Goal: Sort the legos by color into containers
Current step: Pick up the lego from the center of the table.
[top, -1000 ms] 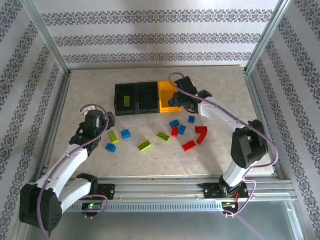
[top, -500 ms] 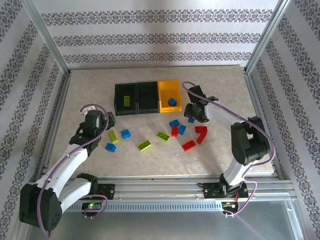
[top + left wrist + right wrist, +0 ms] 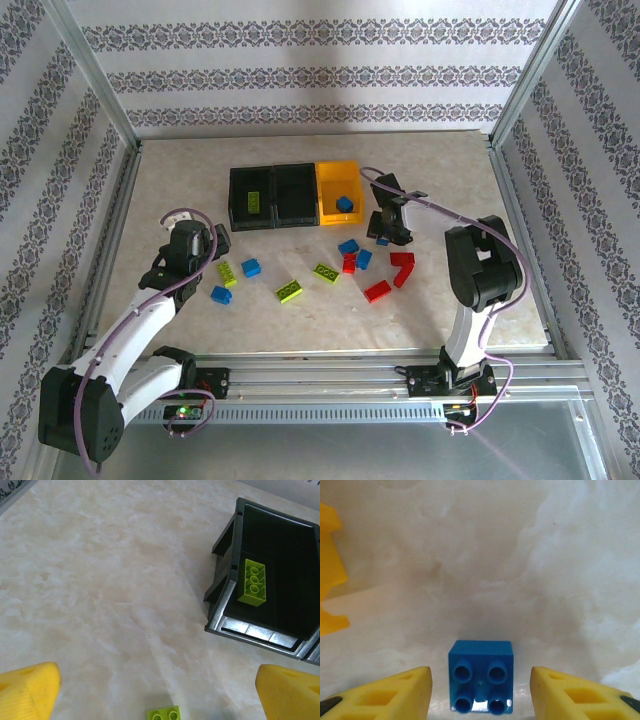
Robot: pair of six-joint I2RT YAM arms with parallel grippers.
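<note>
The containers stand in a row at the back: two black bins (image 3: 272, 196) and a yellow bin (image 3: 334, 180). A lime brick (image 3: 252, 582) lies in the left black bin (image 3: 225, 625), and a blue brick (image 3: 346, 204) lies in the yellow one. Blue, red and lime legos lie scattered on the table. My right gripper (image 3: 480, 682) is open and straddles a small blue brick (image 3: 481, 676), with a gap on each side. My left gripper (image 3: 157, 682) is wide open over bare table, just above a lime brick (image 3: 163, 714).
The yellow bin's wall (image 3: 330, 580) is close on the left in the right wrist view. Red bricks (image 3: 402, 265) and blue bricks (image 3: 364, 259) lie just in front of the right gripper (image 3: 388, 228). Metal frame posts and patterned walls bound the table.
The right gripper left the yellow bin, where a blue brick now lies, and came down around another blue brick on the table. The left arm has not moved.
</note>
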